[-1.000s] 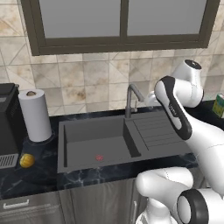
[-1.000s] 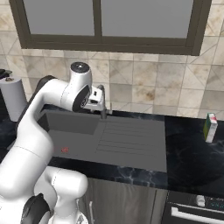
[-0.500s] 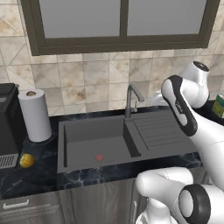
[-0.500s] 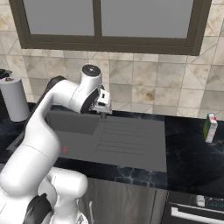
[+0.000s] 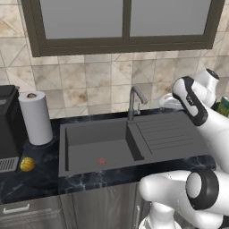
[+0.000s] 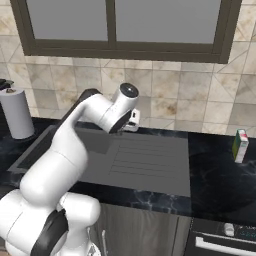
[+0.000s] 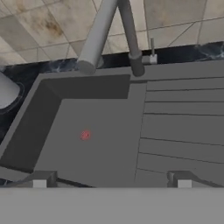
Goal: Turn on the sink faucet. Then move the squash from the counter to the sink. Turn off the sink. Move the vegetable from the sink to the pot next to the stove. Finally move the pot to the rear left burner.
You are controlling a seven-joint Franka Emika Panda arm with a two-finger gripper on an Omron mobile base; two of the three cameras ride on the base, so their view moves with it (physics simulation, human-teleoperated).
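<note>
The grey sink faucet [image 5: 134,102] stands at the back edge of the dark sink [image 5: 71,134], and no water shows. In the hand view its stem [image 7: 129,39] and spout [image 7: 98,37] rise over the basin with the red drain mark [image 7: 85,134]. My gripper [image 7: 111,180] is open, with nothing between its fingertips [image 7: 40,179]. It hovers above the ribbed drainboard [image 7: 183,127], to the right of the faucet; my hand [image 5: 166,102] is behind the forearm. The yellow squash [image 5: 27,164] lies on the black counter [image 5: 40,179] at the far left. The pot is out of view.
A paper towel roll [image 5: 38,117] and a black appliance [image 5: 8,127] stand left of the sink. A green-and-white carton [image 6: 240,145] sits on the counter to the right. The stove's front panel [image 6: 225,234] shows at the lower right. The tiled wall and a window are behind.
My arm has swung to the right, carrying the hand from right beside the faucet to over the back of the drainboard. The jaws have stayed open.
</note>
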